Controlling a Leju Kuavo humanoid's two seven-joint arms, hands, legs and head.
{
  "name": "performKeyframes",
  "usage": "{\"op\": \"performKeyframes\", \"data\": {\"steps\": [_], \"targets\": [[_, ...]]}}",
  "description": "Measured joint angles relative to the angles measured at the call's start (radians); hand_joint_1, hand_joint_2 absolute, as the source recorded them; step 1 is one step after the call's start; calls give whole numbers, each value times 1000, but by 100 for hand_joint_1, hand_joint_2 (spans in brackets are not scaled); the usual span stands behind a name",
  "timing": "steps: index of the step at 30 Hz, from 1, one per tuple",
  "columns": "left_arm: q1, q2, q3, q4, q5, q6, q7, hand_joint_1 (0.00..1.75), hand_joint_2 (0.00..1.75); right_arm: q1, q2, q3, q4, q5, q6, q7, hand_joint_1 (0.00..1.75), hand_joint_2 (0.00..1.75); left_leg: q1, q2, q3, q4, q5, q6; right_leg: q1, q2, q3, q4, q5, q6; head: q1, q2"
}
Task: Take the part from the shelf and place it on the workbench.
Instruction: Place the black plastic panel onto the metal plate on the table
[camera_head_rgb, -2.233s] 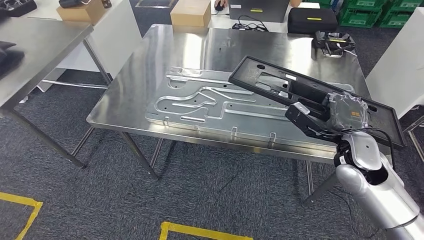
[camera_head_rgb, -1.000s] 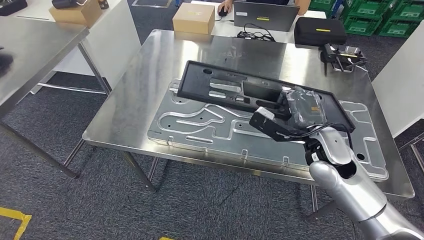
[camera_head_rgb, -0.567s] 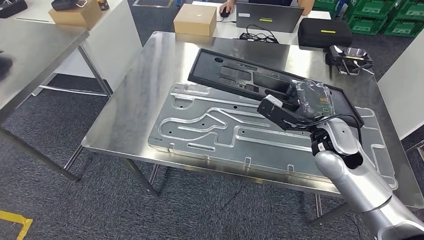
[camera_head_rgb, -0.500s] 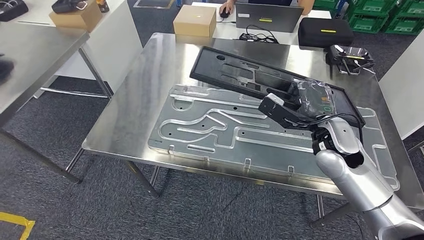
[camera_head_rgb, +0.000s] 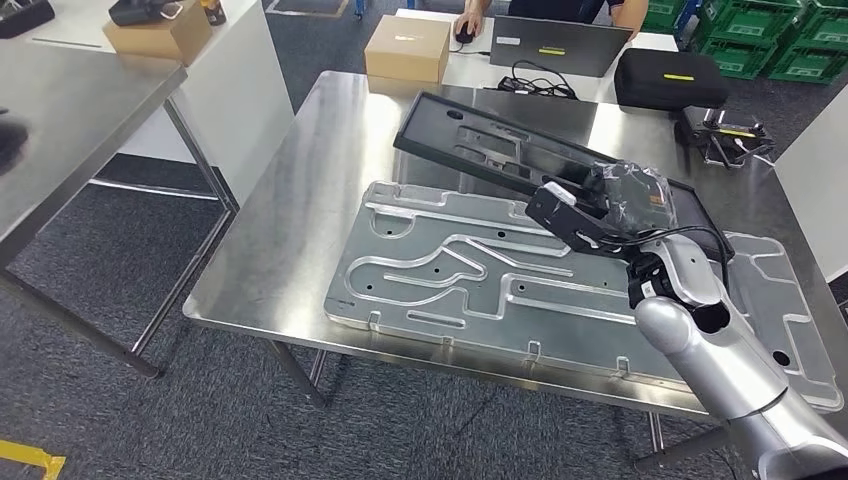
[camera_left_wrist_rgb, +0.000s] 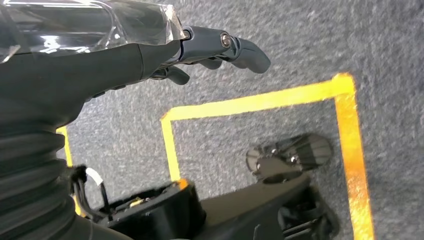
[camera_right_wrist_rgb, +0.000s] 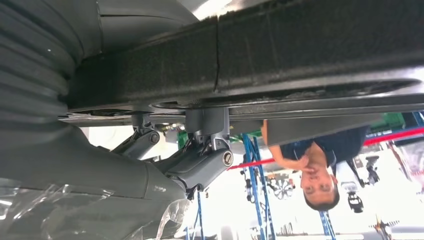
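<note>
The part is a long black frame (camera_head_rgb: 480, 145) with cut-outs. It hangs tilted above the far half of the steel workbench (camera_head_rgb: 290, 220), its left end highest. My right hand (camera_head_rgb: 610, 205), wrapped in clear plastic, grips the frame's near edge at its right end. In the right wrist view the frame (camera_right_wrist_rgb: 300, 50) lies across the hand's dark fingers (camera_right_wrist_rgb: 200, 160). My left hand (camera_left_wrist_rgb: 150, 55) hangs over the grey carpet with its fingers apart, holding nothing.
A large grooved metal plate (camera_head_rgb: 450, 270) covers the bench's near half. At the far edge are a cardboard box (camera_head_rgb: 407, 48), a laptop (camera_head_rgb: 560, 45), a black case (camera_head_rgb: 670, 78) and a person (camera_head_rgb: 480, 12). Another steel table (camera_head_rgb: 70, 110) stands at the left.
The camera has moved and the whole scene shifted. My right hand has carried the black frame from the bench's right edge to above its far half.
</note>
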Motion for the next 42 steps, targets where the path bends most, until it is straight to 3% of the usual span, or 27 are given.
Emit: {"op": "performKeyframes", "data": {"steps": [2, 3, 4, 5, 7, 9, 13, 16, 25, 29, 42], "targets": [[0, 0, 0, 0, 0, 0, 0, 0, 175, 5, -8, 0, 2, -3, -3, 3, 175, 175, -6, 0, 10, 0, -9, 13, 8, 0, -90, 152, -48, -5, 0, 0], [1, 0, 0, 0, 0, 0, 0, 0, 175, 10, -11, 0, 3, -3, -3, 3, 175, 175, -10, -1, 15, 0, -13, 18, 11, 0, -126, 199, -52, -7, 0, 0], [2, 0, 0, 0, 0, -1, -1, 0, 175, 14, -15, 0, 4, -3, -3, 4, 175, 175, -13, -3, 21, 0, -18, 20, 13, 0, -142, 206, -36, -10, 0, 0], [4, 0, -1, 0, 2, -2, -3, 0, 175, 17, -19, 0, 5, -3, -3, 4, 175, 175, -16, -5, 29, 1, -23, 20, 15, 0, -138, 169, 1, -15, 0, 0], [6, 0, -1, 0, 8, -6, -6, 0, 175, 18, -24, 0, 6, -4, -3, 4, 175, 175, -20, -7, 44, 1, -37, 16, 19, -1, -91, 28, 91, -24, 0, 0], [5, 0, -1, 0, 14, -7, -9, 0, 175, 18, -26, 0, 7, -3, -3, 4, 175, 175, -28, -6, 51, 5, -50, 10, 23, -1, -54, -73, 136, -30, 0, 0], [10, 0, -2, 0, 11, -1, -30, 0, 175, 26, -28, 2, 12, 20, 2, 6, 175, 175, -31, -5, 50, 5, -54, 23, 27, 1, -50, -95, 137, -29, 0, 0], [12, 0, -3, 0, 7, -10, -50, 0, 175, 33, -29, 8, 22, 54, 15, 6, 175, 175, -29, -4, 51, 0, -54, 22, 31, 2, -51, -95, 134, -33, 0, 0], [13, 0, -15, 0, 1, -21, -64, 0, 175, 65, -36, 19, 85, 94, 28, 3, 175, 175, -23, -4, 52, -4, -53, 4, 34, 2, -51, -94, 133, -40, 0, 0], [12, 0, -24, 0, 0, -26, -59, 0, 175, 66, -45, 19, 124, 95, 28, 0, 0, 0, -25, -4, 52, -4, -53, 3, 34, 2, -51, -94, 133, -40, 0, 0], [12, 0, -50, 0, 8, -48, -61, 0, 175, 67, -59, 13, 201, 83, 21, -3, 0, 0, -29, -4, 54, -3, -53, 3, 32, 1, -49, -94, 134, -40, 0, 0]]}}
